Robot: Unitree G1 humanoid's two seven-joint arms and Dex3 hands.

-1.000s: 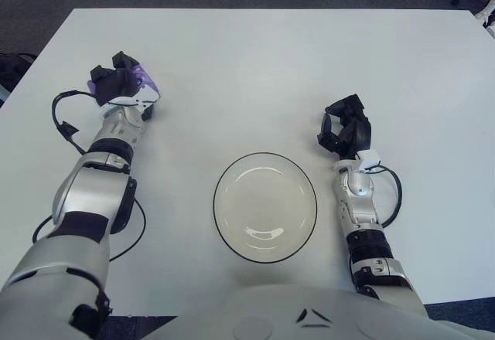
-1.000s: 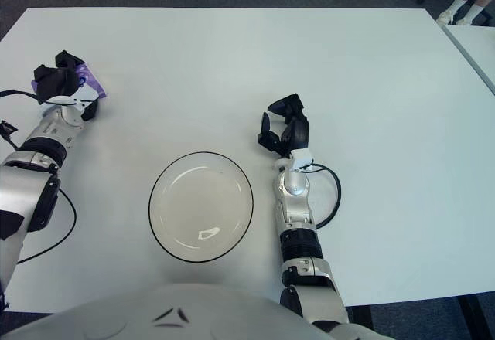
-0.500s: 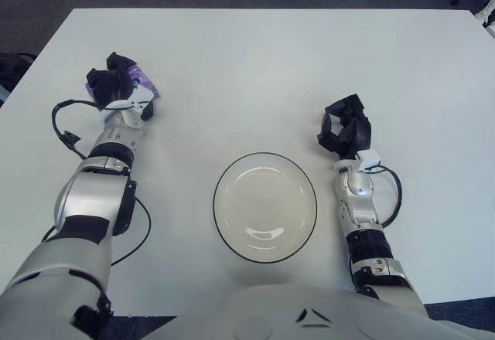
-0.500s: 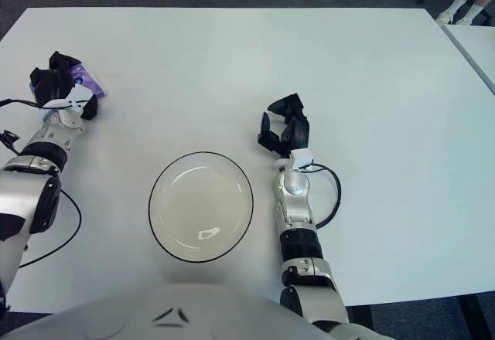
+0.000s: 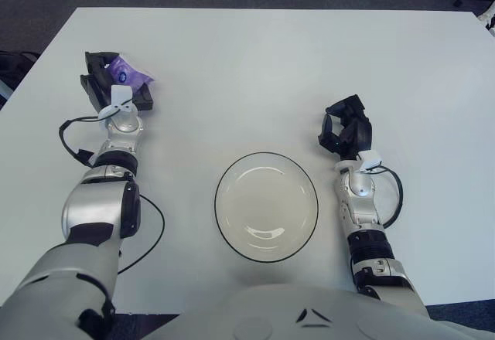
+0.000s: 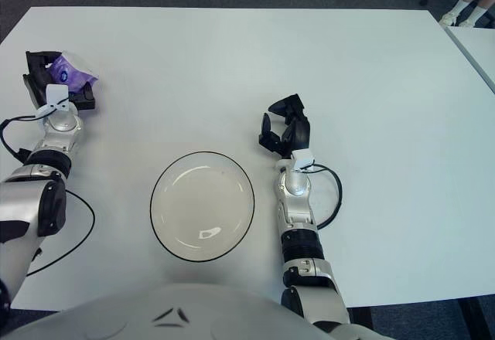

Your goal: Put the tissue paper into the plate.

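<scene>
Left hand fingers grip the purple tissue pack, print unreadable; right hand curled, empty.

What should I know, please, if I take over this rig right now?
Left hand: at the table's far left, fingers closed around the tissue pack.
Right hand: idle, right of the plate, fingers curled, holding nothing.
Plate: near the front edge at centre, nothing in it.
Done: the pack appears grasped.
Left: carry it right and toward the front, over the plate, and release it there.
</scene>
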